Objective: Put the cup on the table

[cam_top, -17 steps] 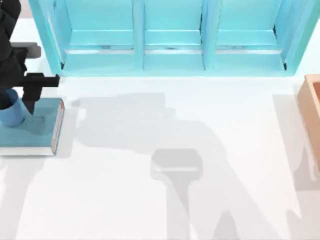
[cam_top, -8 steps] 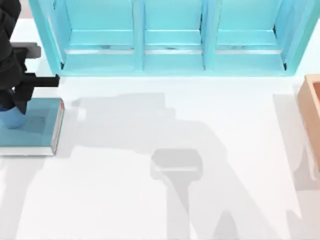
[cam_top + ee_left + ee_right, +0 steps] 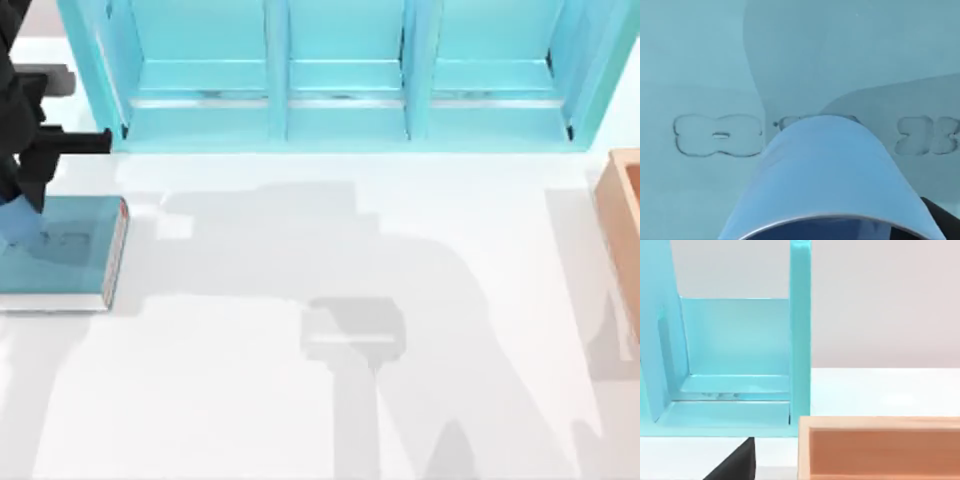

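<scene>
The cup (image 3: 14,222) is small, plain and blue, with no handle. It sits at the far left edge of the table (image 3: 300,400), over the teal book (image 3: 70,262), mostly hidden beneath the left arm. From the left wrist its pale blue wall (image 3: 825,175) and rim loom close, above the book's embossed cover. The table is wide, white and smooth.

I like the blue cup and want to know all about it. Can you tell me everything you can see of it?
The cup is small, plain and light blue, smooth like plastic, with no handle. In the top view just a bit of it peeks out beneath the black left gripper, over the teal book at the table's left edge. The left wrist view looks along its rounded side, rim nearest the camera, with the book cover behind it. Whether it touches the book cannot be told.
</scene>
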Controlling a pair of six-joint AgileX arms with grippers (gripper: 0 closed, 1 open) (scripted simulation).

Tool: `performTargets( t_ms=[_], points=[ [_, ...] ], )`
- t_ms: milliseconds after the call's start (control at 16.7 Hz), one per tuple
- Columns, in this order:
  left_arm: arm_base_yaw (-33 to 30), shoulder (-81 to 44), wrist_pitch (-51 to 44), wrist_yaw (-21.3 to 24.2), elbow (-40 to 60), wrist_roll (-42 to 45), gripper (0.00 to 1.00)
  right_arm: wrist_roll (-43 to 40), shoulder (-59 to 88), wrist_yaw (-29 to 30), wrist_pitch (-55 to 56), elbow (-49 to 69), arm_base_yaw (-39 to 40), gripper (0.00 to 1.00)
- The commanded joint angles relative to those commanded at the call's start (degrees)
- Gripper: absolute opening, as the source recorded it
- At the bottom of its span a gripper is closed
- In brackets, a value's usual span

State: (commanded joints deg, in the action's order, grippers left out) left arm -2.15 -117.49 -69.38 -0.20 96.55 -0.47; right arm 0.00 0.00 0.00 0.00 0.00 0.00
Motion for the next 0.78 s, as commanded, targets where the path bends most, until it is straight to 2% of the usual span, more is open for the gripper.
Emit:
performTargets(
  t_ms=[180,480,780],
  points=[
    [0.0,0.8,-4.2,0.0,3.7,0.0,0.00,0.0,0.0,0.0,0.0,0.0,0.0,1.00],
    [-0.1,0.7,-4.3,0.0,3.8,-0.2,0.00,0.0,0.0,0.0,0.0,0.0,0.0,1.00],
    [-7.6,1.4,-6.0,-0.7,4.2,-7.9,0.00,0.0,0.0,0.0,0.0,0.0,0.0,1.00]
  ],
)
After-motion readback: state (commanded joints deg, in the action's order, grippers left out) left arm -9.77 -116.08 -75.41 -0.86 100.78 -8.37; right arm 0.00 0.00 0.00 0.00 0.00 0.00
